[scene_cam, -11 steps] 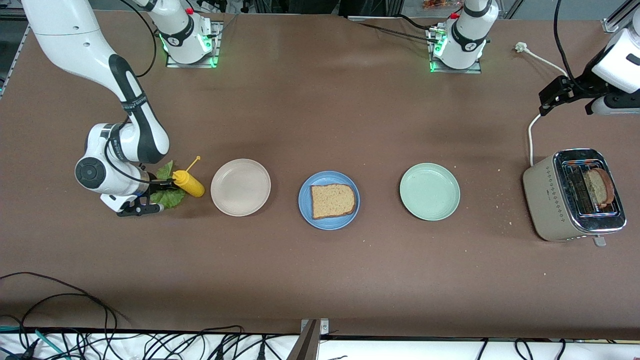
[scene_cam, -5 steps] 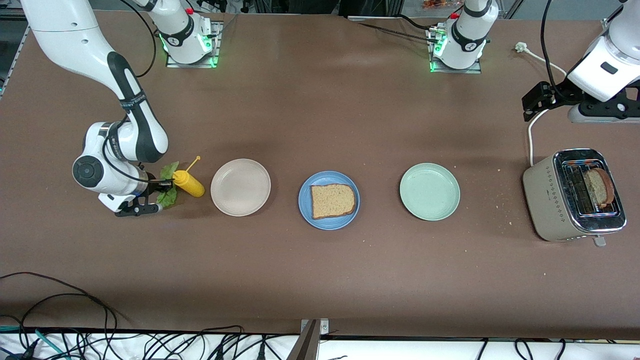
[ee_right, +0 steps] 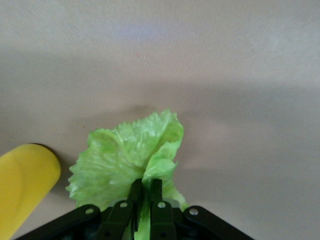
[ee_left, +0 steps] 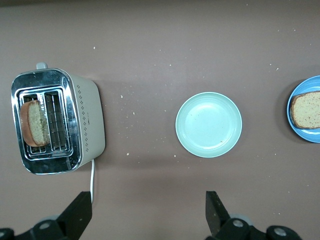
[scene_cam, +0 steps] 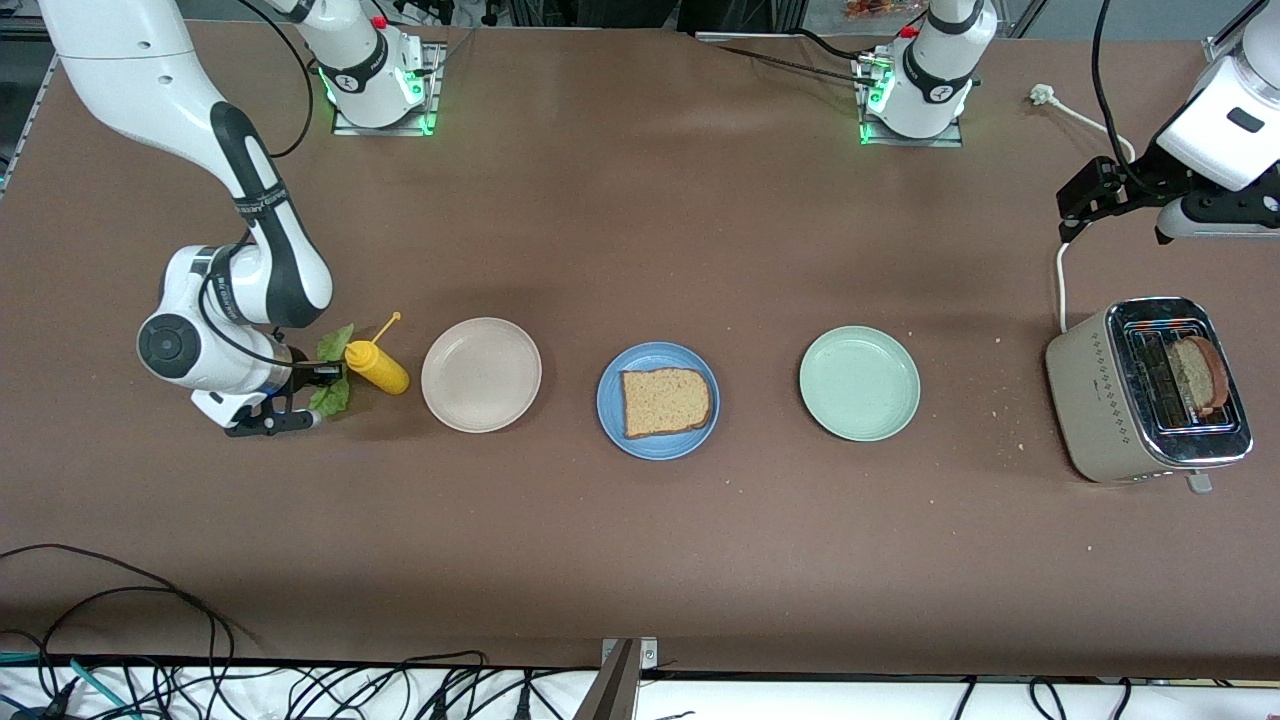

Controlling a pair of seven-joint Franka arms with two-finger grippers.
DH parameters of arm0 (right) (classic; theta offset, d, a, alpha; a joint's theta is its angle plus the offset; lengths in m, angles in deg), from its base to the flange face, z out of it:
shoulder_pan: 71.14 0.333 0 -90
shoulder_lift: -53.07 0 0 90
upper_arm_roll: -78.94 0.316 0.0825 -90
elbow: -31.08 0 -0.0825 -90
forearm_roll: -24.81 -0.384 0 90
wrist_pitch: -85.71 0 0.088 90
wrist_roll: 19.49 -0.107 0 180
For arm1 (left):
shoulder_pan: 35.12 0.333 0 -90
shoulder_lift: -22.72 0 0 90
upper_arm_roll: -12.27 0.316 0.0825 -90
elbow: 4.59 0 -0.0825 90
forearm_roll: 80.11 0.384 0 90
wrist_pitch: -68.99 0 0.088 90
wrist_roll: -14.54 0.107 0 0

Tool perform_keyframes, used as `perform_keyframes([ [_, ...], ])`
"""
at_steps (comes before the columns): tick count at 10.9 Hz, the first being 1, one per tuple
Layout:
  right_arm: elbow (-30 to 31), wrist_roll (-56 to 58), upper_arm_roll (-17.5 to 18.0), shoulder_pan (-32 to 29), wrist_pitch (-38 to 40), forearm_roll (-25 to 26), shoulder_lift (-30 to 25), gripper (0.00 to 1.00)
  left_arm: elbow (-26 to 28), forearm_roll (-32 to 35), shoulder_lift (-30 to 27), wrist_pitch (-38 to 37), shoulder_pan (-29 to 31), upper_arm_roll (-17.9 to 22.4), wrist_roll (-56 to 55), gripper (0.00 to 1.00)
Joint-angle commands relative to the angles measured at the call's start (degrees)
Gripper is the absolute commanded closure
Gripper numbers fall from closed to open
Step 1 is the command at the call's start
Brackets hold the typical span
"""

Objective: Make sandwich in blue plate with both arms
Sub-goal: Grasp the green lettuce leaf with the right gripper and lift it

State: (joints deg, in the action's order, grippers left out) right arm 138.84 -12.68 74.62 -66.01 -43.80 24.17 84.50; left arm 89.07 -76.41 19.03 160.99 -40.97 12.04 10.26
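One bread slice on blue plate. Right gripper fingers pinch lettuce leaf beside mustard bottle; left gripper fingers spread, above tabletop nr toaster.

Even overhead light, soft shadows under plates, blurred close-up lettuce.

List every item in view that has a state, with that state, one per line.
Right gripper: shut on the lettuce leaf.
Left gripper: open, empty, over the table above the toaster.
Blue plate: holds one bread slice.
Toaster: one slot holds a second bread slice, sticking up.
Beige plate: empty.
Pale green plate: empty.
Mustard bottle: standing upright.
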Motion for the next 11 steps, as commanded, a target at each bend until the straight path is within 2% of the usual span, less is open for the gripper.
perform_keyframes([
  [1, -11.6, 0.6, -0.4, 0.1, 17.3, -0.3, -1.3, 0.89, -1.8, -0.4, 1.1, -1.1, -0.3, 0.1, 0.0, 0.0],
  [4, -23.7, 0.3, -0.4, 0.1, 35.4, -0.3, -1.7, 0.89, -2.0, -0.2, 1.2, -1.1, -1.8, 0.0, 0.0, 0.0],
  [6, -29.7, -0.4, -0.1, 0.6, 44.5, -0.8, -1.8, 0.89, -1.9, -0.2, 1.2, -1.1, -2.1, -0.1, -0.2, 0.0],
  [7, -31.3, -0.8, 0.0, 1.5, 46.4, -1.1, -1.8, 0.89, -1.9, -0.2, 1.1, -1.1, -2.1, 0.0, -0.2, 0.0],
  [9, -32.3, -8.9, 0.3, 5.7, 47.6, -1.3, -2.2, 0.89, -2.0, -0.2, 1.2, -1.1, -2.1, 0.1, -0.2, 0.0],
  [11, -32.3, -20.4, 3.0, 8.7, 46.9, -5.8, -2.4, 0.88, -1.9, -0.2, 1.1, -1.1, -2.1, 0.1, -0.2, 0.0],
])
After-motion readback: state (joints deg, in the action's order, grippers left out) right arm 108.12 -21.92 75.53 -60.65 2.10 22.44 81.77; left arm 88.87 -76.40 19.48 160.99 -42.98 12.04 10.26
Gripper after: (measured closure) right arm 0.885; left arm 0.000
